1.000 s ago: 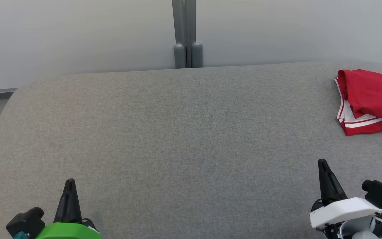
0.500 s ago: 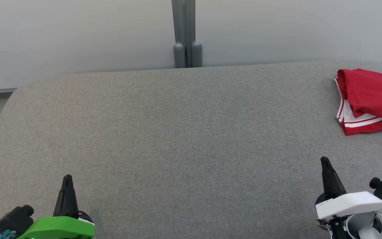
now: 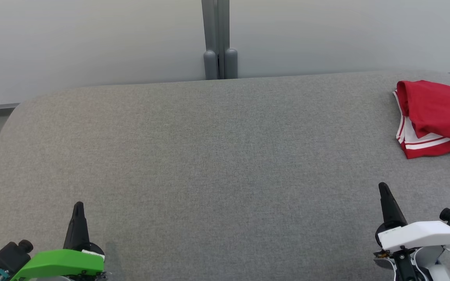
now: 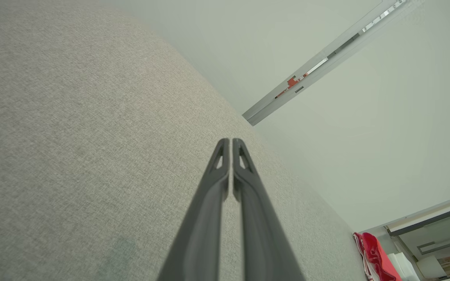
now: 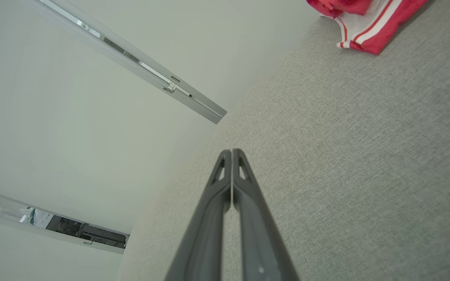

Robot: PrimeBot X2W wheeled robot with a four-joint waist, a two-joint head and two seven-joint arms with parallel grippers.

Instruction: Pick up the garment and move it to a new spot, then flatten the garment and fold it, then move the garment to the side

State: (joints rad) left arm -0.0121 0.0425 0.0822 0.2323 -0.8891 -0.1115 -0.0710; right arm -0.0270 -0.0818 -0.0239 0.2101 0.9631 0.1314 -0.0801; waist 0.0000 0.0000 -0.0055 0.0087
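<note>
Garment [image 3: 436, 113]: red, white-striped, bunched at far right of grey table [image 3: 225, 156], partly cut by frame edge. Left pincer [image 3: 78, 207]: low at near left, fingers pressed together, empty, above bare cloth. Right pincer [image 3: 383, 189]: near right, fingers together, empty, well apart from garment. Wall behind table.

Grey fabric surface [image 3: 225, 164]: open run from near edge to far edge, left side through centre. Sole obstacle on it is the red garment [image 3: 432, 113], far right corner. Pale wall [image 3: 92, 39] and grey post [image 3: 217, 39] bound the far side.
</note>
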